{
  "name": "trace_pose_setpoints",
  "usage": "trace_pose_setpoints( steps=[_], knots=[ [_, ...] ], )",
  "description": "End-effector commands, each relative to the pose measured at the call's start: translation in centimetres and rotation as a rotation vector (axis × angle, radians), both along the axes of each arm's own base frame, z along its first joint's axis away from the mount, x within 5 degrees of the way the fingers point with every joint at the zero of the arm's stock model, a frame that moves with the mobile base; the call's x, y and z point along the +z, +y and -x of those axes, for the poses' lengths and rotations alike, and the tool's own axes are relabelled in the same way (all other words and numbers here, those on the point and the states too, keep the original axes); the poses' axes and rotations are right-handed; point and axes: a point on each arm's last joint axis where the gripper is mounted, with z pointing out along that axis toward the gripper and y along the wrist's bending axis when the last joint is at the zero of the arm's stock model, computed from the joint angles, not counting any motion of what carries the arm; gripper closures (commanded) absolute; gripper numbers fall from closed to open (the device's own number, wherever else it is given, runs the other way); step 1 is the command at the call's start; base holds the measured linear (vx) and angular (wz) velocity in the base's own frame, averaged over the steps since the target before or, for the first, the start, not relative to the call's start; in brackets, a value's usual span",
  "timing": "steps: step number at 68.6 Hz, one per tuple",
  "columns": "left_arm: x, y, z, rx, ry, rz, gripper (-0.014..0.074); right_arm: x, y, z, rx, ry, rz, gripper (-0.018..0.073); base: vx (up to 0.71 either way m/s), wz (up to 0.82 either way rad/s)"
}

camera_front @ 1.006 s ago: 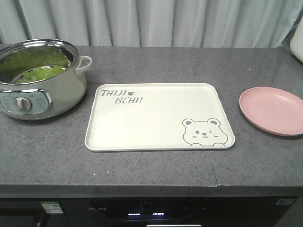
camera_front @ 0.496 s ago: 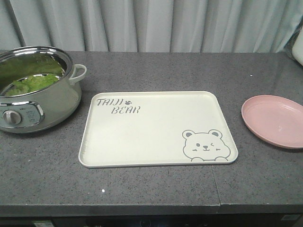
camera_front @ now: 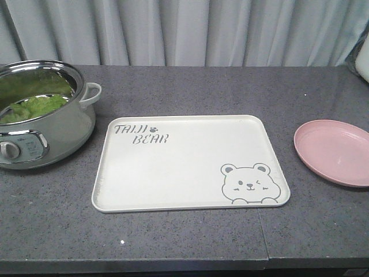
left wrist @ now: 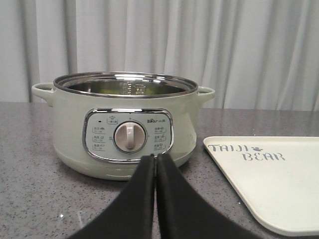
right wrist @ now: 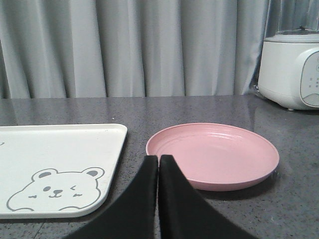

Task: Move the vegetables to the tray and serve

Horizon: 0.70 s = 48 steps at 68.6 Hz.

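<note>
Left gripper (left wrist: 155, 160): I'm seeing both black fingers pressing flat together, with nothing between them. It's pointing straight at the pot (left wrist: 124, 127), tips lining up just under the dial (left wrist: 129, 137). Tips and pot wall are looking apart, though I can't tell how clear they are from this angle.

Right gripper (right wrist: 158, 159): same story, fingers pressing against each other and holding nothing. It's aiming at the gap between the tray (right wrist: 60, 149) and the plate (right wrist: 214, 154), with the tray corner to its left and the plate to its right. Neither gripper is showing in the front view.

Lettuce (camera_front: 36, 107): it's lying inside the pot, bright green leaves low against the steel wall, which is mirroring them.

The pot is sitting at the left end of the counter (camera_front: 190, 86), control panel facing the robot, one handle pointing toward the tray. The tray is lying flat mid-counter, just right of the pot and not touching it. Its lettering is at the far left corner and the bear print at the near right. The plate is sitting right of the tray, apart from it. A white appliance (right wrist: 291, 67) is standing behind the plate at far right. A grey curtain (camera_front: 190, 29) is hanging behind the counter.
</note>
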Motion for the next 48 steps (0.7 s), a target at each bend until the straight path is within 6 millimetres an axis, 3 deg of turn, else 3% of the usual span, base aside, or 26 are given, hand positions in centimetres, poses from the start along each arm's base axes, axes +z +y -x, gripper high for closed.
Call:
trace_pose_setpoints(
  steps=[1, 48],
  knots=[
    [-0.06, -0.02, 0.06, -0.005, -0.065, 0.01, 0.0603, 0.46, -0.01, 0.04, -0.003, -0.072, 0.013, 0.0567, 0.01, -0.01],
    [-0.06, -0.02, 0.06, -0.005, -0.065, 0.01, 0.0603, 0.47, -0.01, 0.04, -0.003, -0.073, 0.012, 0.0567, 0.0, 0.0]
  ],
)
